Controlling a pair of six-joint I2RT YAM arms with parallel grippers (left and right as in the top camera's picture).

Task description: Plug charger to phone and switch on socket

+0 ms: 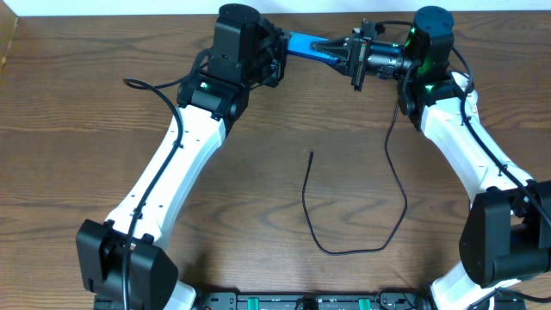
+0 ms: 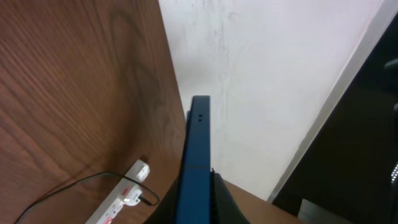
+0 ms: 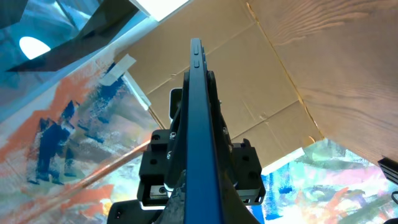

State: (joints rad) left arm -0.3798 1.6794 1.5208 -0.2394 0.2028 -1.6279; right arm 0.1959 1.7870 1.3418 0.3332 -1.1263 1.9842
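Above your wood worktop [image 1: 86,103], left pincer [image 2: 198,200] and right pincer [image 1: 336,47] both clamp the phone [image 1: 306,42]; next, free 1 to fetch the charger [image 1: 304,198] tip.

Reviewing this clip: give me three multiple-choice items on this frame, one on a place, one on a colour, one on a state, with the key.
1. Where is the phone?
A) flat on the table
B) leaning against an arm's base
C) held above the table between the left end effector and the right end effector

2. What colour is the charger cable on the table?
A) black
B) white
C) red

3. What state is the connector tip in?
A) plugged into the phone
B) lying loose on the table
C) gripped by the right end effector

Key: 1 C, the overhead view shows the phone spanning between both end effectors. 2 A, it is a thin black line on the wood. 3 B, the tip lies on bare wood, apart from the phone.
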